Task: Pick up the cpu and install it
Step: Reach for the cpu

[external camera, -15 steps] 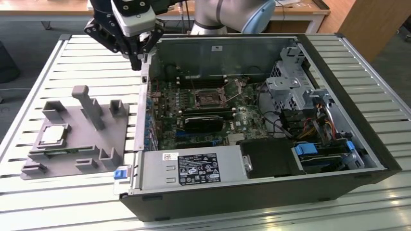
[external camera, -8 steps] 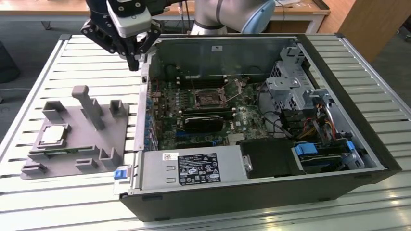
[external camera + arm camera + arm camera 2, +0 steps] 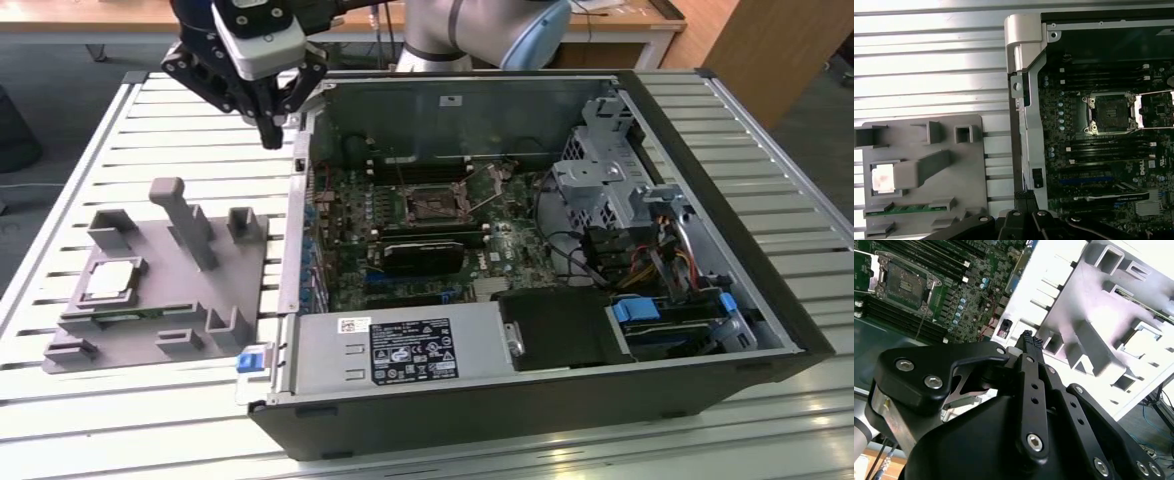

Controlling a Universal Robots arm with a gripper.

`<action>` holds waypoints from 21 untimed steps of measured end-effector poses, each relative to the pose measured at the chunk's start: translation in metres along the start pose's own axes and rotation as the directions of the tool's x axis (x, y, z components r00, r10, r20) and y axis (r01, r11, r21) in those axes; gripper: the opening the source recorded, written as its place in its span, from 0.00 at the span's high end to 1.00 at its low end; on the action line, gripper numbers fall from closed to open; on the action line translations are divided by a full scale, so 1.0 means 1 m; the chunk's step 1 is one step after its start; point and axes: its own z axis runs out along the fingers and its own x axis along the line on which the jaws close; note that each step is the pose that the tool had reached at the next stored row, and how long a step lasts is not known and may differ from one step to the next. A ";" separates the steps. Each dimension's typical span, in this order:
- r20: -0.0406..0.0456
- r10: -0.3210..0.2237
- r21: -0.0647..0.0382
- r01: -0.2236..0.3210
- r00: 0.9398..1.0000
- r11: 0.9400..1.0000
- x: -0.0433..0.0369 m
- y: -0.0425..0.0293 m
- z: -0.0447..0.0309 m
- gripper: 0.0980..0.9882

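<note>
Cpu (image 3: 110, 280): flat silver-grey square with pale rim, lay level in a recess of the grey fixture (image 3: 147, 250), untouched.

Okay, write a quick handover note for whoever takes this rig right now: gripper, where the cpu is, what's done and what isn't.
Gripper: jaws shut, holding nothing, hanging above the edge of the open computer case, between the fixture and the motherboard.
Cpu: lying in its pocket on the grey fixture, at the exterior view's left of the case, untouched.
Socket: on the motherboard, open and empty.
Done: nothing yet.
Left: cpu not yet picked up, not yet installed.
</note>
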 end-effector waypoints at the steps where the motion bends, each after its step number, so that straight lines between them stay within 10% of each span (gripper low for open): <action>1: 0.000 0.000 0.000 0.000 1.000 1.000 0.0011 -0.0001 0.0001 0.99; 21: 0.000 0.000 0.000 0.000 1.000 1.000 0.0285 -0.0022 0.0016 0.99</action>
